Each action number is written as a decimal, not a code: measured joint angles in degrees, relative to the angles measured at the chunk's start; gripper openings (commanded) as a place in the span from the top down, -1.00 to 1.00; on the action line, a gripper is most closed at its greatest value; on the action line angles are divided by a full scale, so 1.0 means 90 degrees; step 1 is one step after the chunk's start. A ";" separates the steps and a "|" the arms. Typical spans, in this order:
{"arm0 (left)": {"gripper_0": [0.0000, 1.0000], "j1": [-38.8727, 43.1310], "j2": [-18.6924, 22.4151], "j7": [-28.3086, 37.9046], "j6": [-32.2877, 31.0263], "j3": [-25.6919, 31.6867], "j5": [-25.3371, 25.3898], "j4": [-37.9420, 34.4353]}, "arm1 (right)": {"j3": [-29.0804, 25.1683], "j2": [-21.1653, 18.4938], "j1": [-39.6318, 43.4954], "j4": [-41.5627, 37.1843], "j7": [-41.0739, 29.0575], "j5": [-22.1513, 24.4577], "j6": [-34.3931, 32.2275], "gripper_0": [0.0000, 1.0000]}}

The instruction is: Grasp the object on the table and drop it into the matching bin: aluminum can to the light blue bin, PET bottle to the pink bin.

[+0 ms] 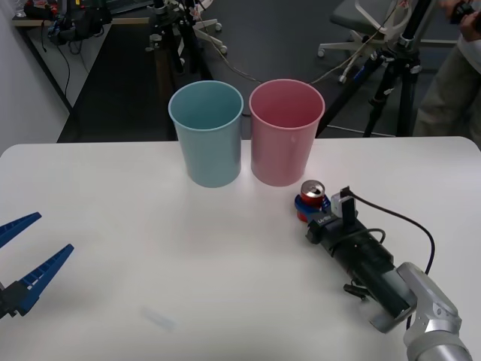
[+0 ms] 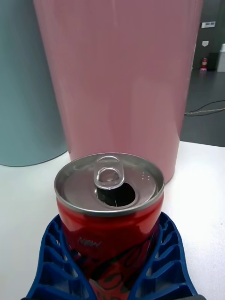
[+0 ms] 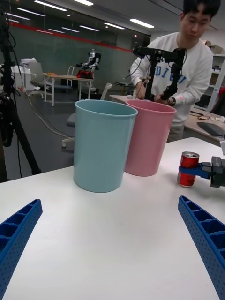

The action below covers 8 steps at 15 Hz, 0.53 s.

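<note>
Beside pink bin | can clamped by right tool (on desk) | left tool agape, empty | risk: wrong-bin drop; light blue bin sits farther

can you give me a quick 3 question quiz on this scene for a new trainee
1. True or false: the small red aluminum can with the silver top stands upright on the wide white table between the blue ribbed fingers of the right gripper.
2. Which bin is nearer the can? A) the tall pale blue plastic bin B) the tall pink plastic bin
3. Fill in: the left gripper, at the table's near left edge, has its fingers ____.

Key: 1 true; 2 B; 3 open
</note>
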 measured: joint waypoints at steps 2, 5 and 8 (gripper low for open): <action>-1.00 0.0000 0.0000 0.0000 0.0000 0.0000 0.0000 0.0000 | 0.0007 -0.0014 0.0063 -0.0239 -0.0042 0.0053 -0.0001 1.00; -1.00 0.0000 0.0000 0.0000 0.0000 0.0000 0.0000 0.0000 | 0.0133 -0.0131 0.0518 -0.1211 -0.0201 0.0193 0.0289 1.00; -1.00 0.0000 0.0000 0.0000 0.0000 0.0000 0.0000 0.0000 | 0.0578 -0.0488 0.1168 -0.2594 -0.0906 0.0312 0.0765 1.00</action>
